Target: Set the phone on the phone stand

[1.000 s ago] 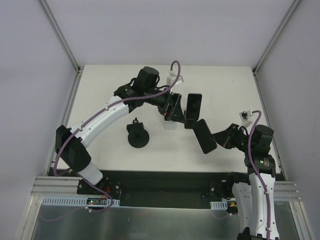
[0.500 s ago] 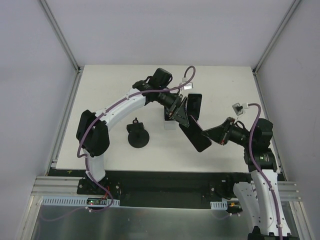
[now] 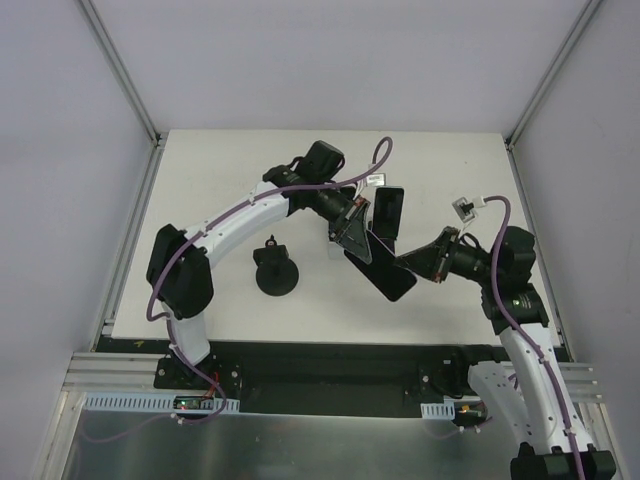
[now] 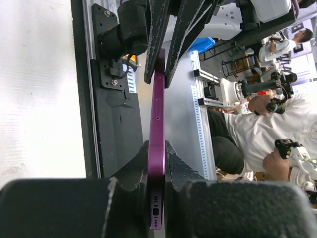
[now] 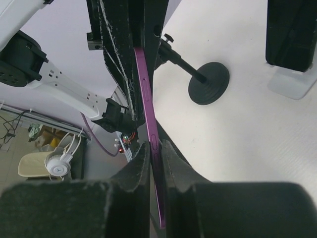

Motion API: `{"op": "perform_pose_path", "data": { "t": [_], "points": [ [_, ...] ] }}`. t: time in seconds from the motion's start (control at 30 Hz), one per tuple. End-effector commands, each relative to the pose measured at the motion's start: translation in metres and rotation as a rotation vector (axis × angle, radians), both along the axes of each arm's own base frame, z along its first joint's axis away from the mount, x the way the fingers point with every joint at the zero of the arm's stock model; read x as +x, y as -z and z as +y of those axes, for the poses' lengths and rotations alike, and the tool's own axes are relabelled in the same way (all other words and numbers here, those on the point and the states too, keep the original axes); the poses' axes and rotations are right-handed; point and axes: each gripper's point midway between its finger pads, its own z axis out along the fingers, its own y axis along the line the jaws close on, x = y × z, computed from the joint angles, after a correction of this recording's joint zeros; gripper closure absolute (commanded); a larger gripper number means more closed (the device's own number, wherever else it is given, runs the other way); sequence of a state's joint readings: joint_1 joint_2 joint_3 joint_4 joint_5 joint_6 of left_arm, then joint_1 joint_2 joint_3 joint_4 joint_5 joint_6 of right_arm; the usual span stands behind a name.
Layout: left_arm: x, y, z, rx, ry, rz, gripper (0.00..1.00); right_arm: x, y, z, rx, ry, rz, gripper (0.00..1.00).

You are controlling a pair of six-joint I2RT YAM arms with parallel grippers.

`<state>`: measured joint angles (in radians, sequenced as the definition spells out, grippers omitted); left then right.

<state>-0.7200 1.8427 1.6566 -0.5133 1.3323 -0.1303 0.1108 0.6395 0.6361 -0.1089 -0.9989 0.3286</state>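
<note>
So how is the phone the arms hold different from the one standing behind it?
The held phone hangs tilted in the air, clamped by the left gripper and right gripper; the other phone stands in a white stand, ungripped. The held phone shows a purple edge; the other phone looks black. Both are flat dark slabs seen from above.

The phone (image 3: 385,272), a slim slab with purple edges and a dark face, hangs tilted above the surface (image 3: 200,170), one end pinched by the left tool (image 4: 157,161), the other by the right tool (image 5: 152,158). The stand (image 3: 276,278), black with a round base and knobbed stem, stands left of both tools, apart from the phone.
</note>
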Motion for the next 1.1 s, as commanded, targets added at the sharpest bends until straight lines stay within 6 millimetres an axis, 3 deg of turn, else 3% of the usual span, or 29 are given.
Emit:
{"op": "perform_pose_path", "data": {
  "t": [0.0, 0.03, 0.07, 0.13, 0.17, 0.2, 0.23, 0.27, 0.3, 0.33, 0.37, 0.4, 0.47, 0.5, 0.53, 0.57, 0.6, 0.63, 0.67, 0.7, 0.77, 0.8, 0.87, 1.07],
  "points": [
    [-0.010, -0.031, 0.008, -0.040, -0.058, -0.137, 1.00, 0.017, -0.033, 0.002, 0.023, 0.054, -0.100, 0.91],
    [-0.004, -0.028, 0.009, -0.004, -0.118, -0.166, 1.00, 0.021, -0.030, 0.001, 0.023, 0.078, -0.069, 0.74],
    [-0.005, -0.039, 0.014, -0.009, -0.153, -0.204, 1.00, 0.025, -0.028, 0.001, 0.035, 0.101, -0.033, 0.40],
    [0.005, -0.038, 0.020, 0.050, -0.269, -0.242, 1.00, 0.035, -0.023, -0.002, 0.059, 0.163, 0.012, 0.18],
    [0.021, -0.043, 0.029, 0.097, -0.412, -0.323, 1.00, 0.039, -0.021, -0.003, 0.085, 0.201, 0.074, 0.05],
    [0.030, -0.035, 0.037, 0.146, -0.497, -0.355, 1.00, 0.047, -0.015, -0.008, 0.096, 0.267, 0.112, 0.00],
    [0.036, -0.034, 0.045, 0.174, -0.565, -0.388, 1.00, 0.052, -0.010, -0.011, 0.111, 0.312, 0.151, 0.03],
    [0.047, -0.046, 0.061, 0.181, -0.693, -0.471, 1.00, 0.056, -0.007, -0.013, 0.137, 0.355, 0.197, 0.04],
    [0.050, -0.035, 0.071, 0.216, -0.744, -0.488, 1.00, 0.061, -0.007, -0.015, 0.197, 0.418, 0.269, 0.04],
    [0.047, -0.050, 0.085, 0.188, -0.818, -0.522, 1.00, 0.064, 0.001, -0.014, 0.240, 0.443, 0.318, 0.04],
    [0.063, -0.057, 0.095, 0.173, -0.936, -0.582, 1.00, 0.066, -0.001, -0.011, 0.282, 0.455, 0.338, 0.04],
    [0.064, -0.039, 0.103, 0.199, -0.973, -0.585, 1.00, 0.067, -0.007, -0.002, 0.351, 0.459, 0.385, 0.04],
    [0.065, -0.066, 0.121, 0.080, -1.104, -0.643, 1.00, 0.067, -0.025, 0.011, 0.410, 0.452, 0.363, 0.04],
    [0.069, -0.054, 0.130, 0.091, -1.158, -0.649, 1.00, 0.064, -0.030, 0.026, 0.416, 0.457, 0.365, 0.04],
    [0.061, -0.069, 0.138, 0.025, -1.189, -0.664, 1.00, 0.061, -0.048, 0.034, 0.434, 0.450, 0.342, 0.04],
    [0.059, -0.072, 0.141, -0.010, -1.203, -0.669, 1.00, 0.059, -0.060, 0.042, 0.446, 0.448, 0.329, 0.04],
    [0.059, -0.071, 0.142, -0.049, -1.217, -0.680, 1.00, 0.051, -0.061, 0.063, 0.433, 0.431, 0.343, 0.04],
    [0.053, -0.084, 0.147, -0.108, -1.234, -0.691, 1.00, 0.052, -0.067, 0.071, 0.436, 0.447, 0.337, 0.04],
    [0.051, -0.086, 0.148, -0.132, -1.238, -0.699, 1.00, 0.048, -0.092, 0.080, 0.468, 0.424, 0.319, 0.04],
    [0.050, -0.085, 0.150, -0.153, -1.246, -0.705, 1.00, 0.045, -0.088, 0.101, 0.443, 0.404, 0.342, 0.04],
    [0.045, -0.094, 0.157, -0.207, -1.267, -0.726, 1.00, 0.038, -0.108, 0.121, 0.473, 0.362, 0.379, 0.04],
    [0.045, -0.088, 0.158, -0.207, -1.270, -0.730, 1.00, 0.044, -0.103, 0.132, 0.459, 0.377, 0.402, 0.04],
    [0.042, -0.095, 0.162, -0.248, -1.280, -0.763, 1.00, 0.044, -0.104, 0.150, 0.449, 0.374, 0.443, 0.04],
    [0.037, -0.099, 0.172, -0.280, -1.298, -0.823, 1.00, 0.050, -0.108, 0.171, 0.437, 0.428, 0.452, 0.04]
  ]
}}
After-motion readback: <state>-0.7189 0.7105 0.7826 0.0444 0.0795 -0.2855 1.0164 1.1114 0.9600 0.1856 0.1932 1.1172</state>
